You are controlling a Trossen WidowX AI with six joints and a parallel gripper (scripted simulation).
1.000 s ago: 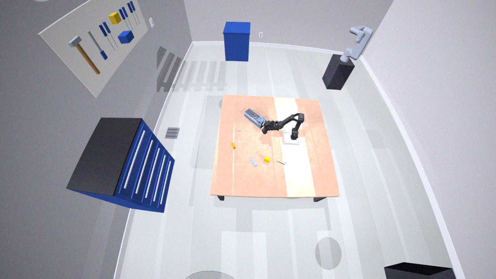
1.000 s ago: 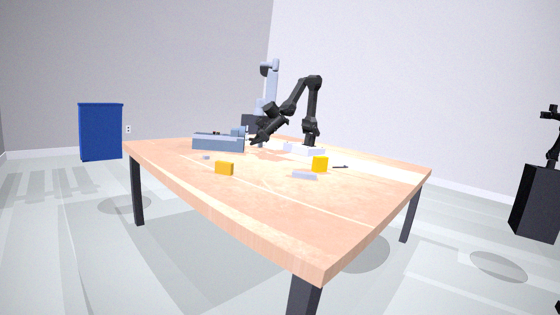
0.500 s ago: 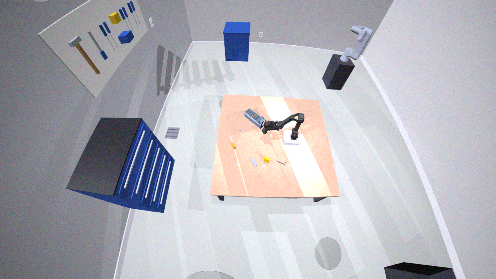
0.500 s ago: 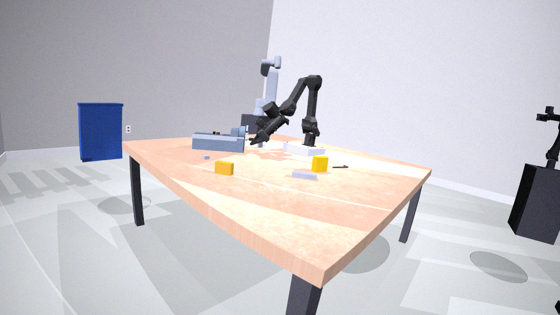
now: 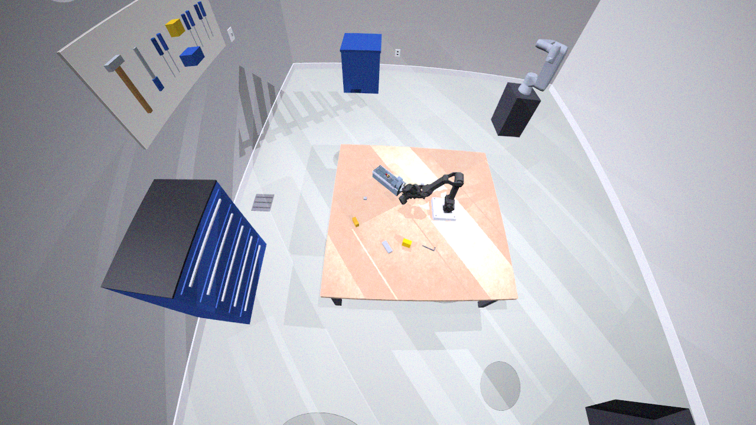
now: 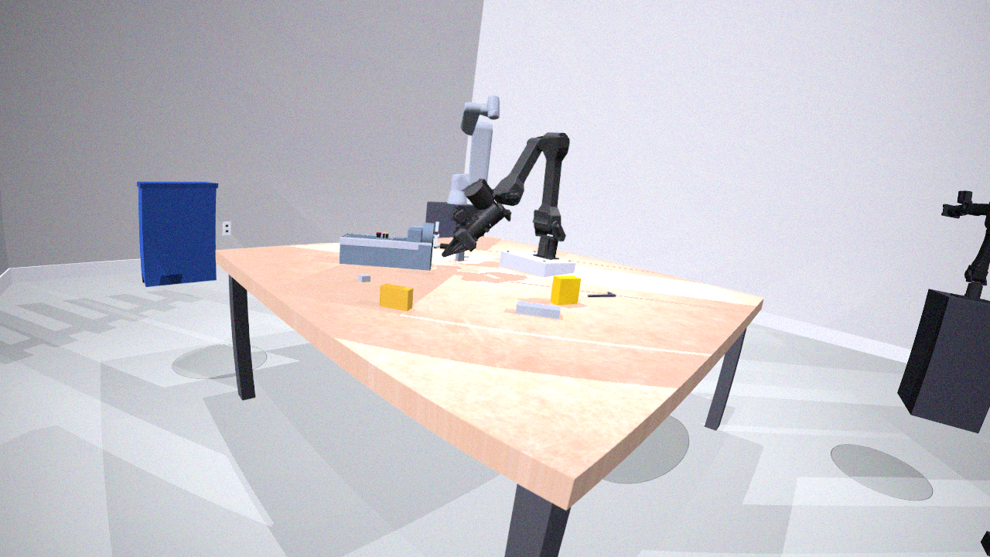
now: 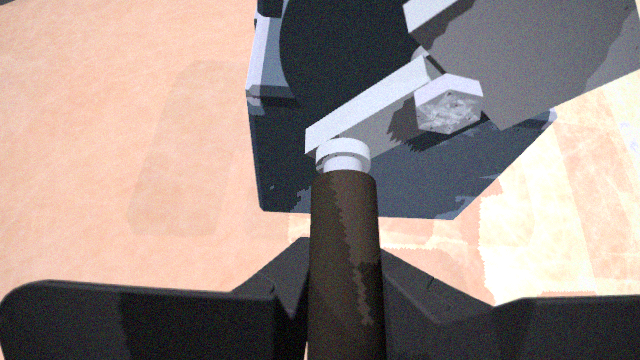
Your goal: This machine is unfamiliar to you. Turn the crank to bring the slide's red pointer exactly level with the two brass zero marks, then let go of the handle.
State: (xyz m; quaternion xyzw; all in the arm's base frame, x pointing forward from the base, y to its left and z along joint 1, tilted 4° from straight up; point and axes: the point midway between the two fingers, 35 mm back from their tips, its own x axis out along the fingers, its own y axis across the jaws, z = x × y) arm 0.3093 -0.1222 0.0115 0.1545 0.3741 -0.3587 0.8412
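Note:
A grey-blue slide machine lies on the wooden table. Its pale crank arm ends in a dark brown handle, which runs straight toward the wrist camera. My gripper is at the machine's crank end, shut on that handle. A tiny red pointer shows on top of the slide. The brass zero marks are too small to tell apart.
Two yellow blocks, a flat grey bar, a small grey piece and a thin dark tool lie on the table in front of the machine. The arm's white base stands to the right.

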